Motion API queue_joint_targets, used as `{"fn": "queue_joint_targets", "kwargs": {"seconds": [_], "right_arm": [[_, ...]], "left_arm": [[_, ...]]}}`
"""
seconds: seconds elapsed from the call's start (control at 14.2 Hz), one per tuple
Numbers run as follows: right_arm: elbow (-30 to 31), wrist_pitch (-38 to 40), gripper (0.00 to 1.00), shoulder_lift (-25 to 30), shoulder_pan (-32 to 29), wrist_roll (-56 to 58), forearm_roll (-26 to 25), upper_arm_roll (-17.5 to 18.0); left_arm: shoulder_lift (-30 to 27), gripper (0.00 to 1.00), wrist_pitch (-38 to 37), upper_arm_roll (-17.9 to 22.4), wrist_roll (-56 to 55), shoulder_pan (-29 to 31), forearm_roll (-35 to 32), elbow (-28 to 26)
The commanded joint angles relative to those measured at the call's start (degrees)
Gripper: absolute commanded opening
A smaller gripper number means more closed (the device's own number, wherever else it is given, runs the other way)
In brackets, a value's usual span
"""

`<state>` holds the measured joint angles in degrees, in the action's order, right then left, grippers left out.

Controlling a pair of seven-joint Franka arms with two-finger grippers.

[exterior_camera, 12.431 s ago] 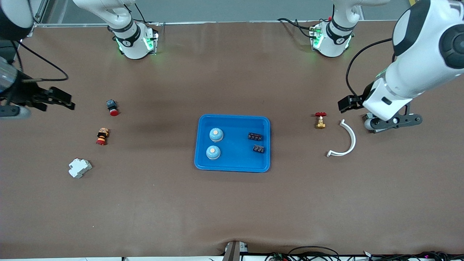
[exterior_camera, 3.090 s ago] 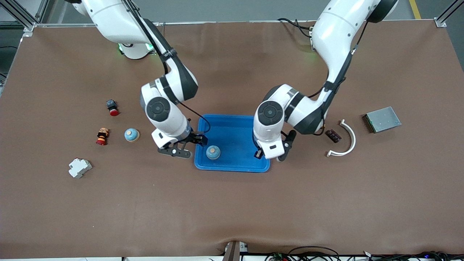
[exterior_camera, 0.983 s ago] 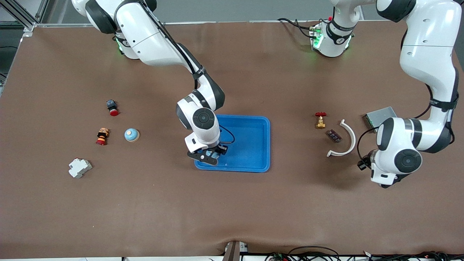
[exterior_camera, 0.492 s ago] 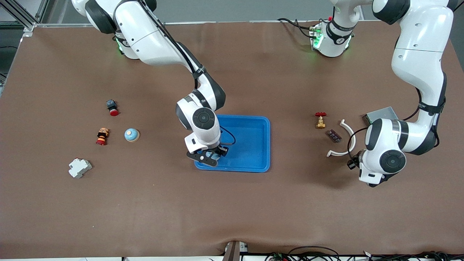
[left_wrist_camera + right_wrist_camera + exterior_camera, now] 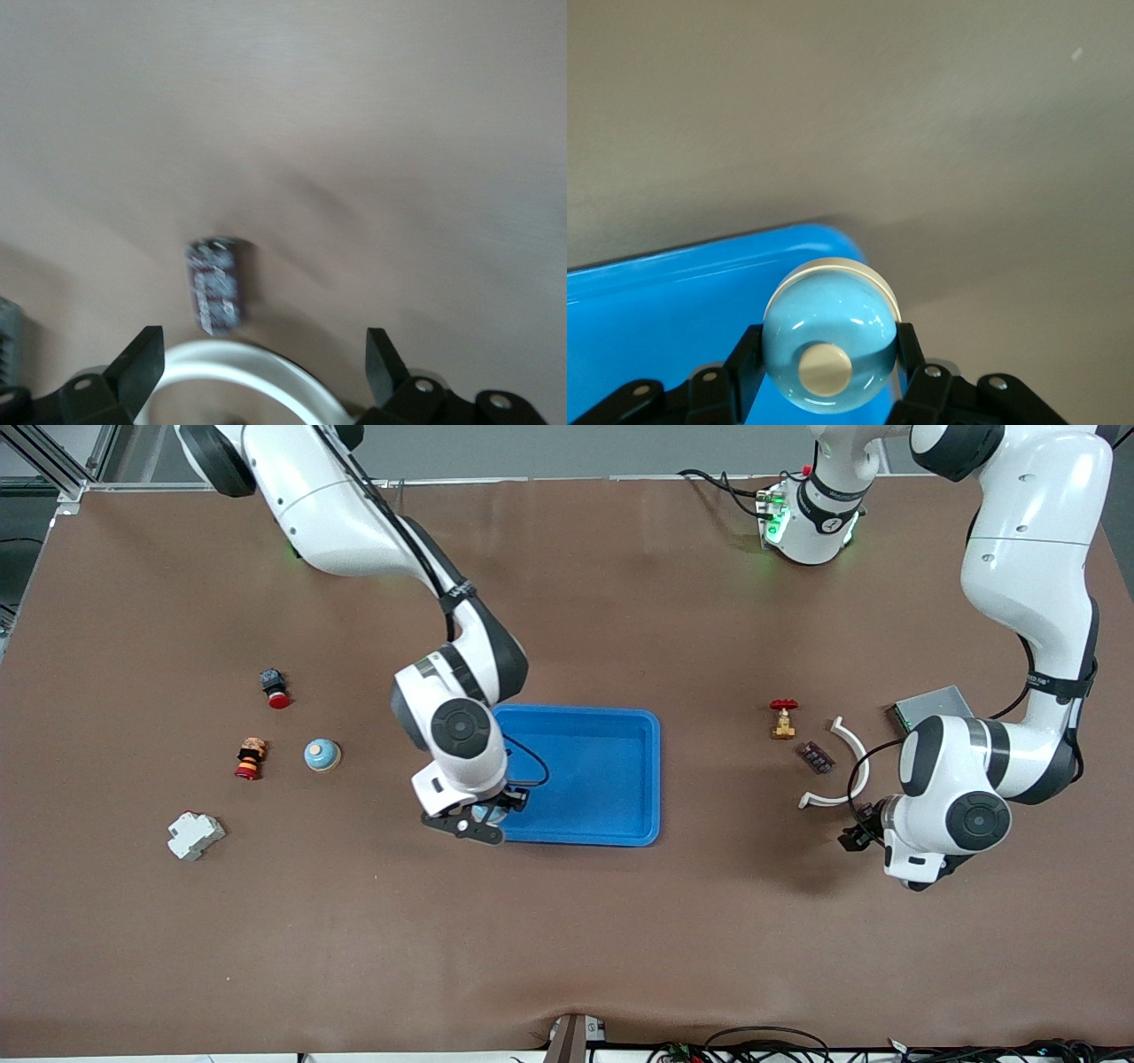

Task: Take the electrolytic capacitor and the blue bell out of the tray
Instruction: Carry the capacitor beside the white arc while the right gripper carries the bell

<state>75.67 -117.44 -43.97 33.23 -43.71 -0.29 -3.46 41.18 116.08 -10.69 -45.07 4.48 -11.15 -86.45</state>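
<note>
A light-blue bell (image 5: 828, 341) with a cream button hangs over the blue tray's (image 5: 611, 815) corner toward the right arm's end. My right gripper (image 5: 485, 815) (image 5: 824, 354) is shut on the bell's sides. A second bell (image 5: 322, 755) stands on the table toward the right arm's end. A dark capacitor (image 5: 815, 757) (image 5: 215, 285) lies on the table beside a white curved piece (image 5: 850, 766) (image 5: 266, 376). My left gripper (image 5: 858, 837) (image 5: 261, 363) is open over the table by that piece's end and holds nothing that I can see.
A red push-button (image 5: 275, 688), a red-and-yellow part (image 5: 250, 758) and a white breaker (image 5: 195, 835) lie toward the right arm's end. A brass valve with a red handle (image 5: 783, 720) and a grey metal box (image 5: 930, 707) lie near the capacitor.
My left gripper has moved down over the table. My right gripper has carried the bell from inside the tray to its corner toward the right arm's end.
</note>
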Motion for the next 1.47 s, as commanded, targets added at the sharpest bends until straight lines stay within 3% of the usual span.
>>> {"fn": "queue_joint_targets", "kwargs": {"seconds": [0.0,0.21,0.49,0.91,1.05,1.4], "right_arm": [[4.47,0.46,0.00,4.14,-3.43,7.82,0.03,0.73],[10.71,-1.03,0.00,8.45,-7.12,16.35,0.03,0.65],[23.09,-9.10,0.00,14.51,-12.39,28.13,-0.06,0.56],[36.20,-20.96,0.00,19.01,-20.03,42.72,-0.06,0.56],[38.76,-25.10,0.00,18.83,-23.20,47.99,-0.06,0.65],[40.61,-29.16,0.00,18.22,-27.07,53.99,-0.06,0.73]], "left_arm": [[-0.93,1.00,-2.69,-0.47,0.24,-0.27,2.45,3.29],[-1.63,1.00,-5.14,-0.47,0.16,-0.79,2.45,5.14],[-4.79,1.00,-10.87,-0.39,1.03,1.39,2.45,6.47],[-16.91,1.00,-18.24,-0.47,4.79,2.19,2.45,6.55],[-19.64,1.00,-20.36,-0.47,11.82,2.02,2.63,6.47],[-23.95,1.00,-23.61,-1.61,17.63,1.93,3.32,6.47]]}}
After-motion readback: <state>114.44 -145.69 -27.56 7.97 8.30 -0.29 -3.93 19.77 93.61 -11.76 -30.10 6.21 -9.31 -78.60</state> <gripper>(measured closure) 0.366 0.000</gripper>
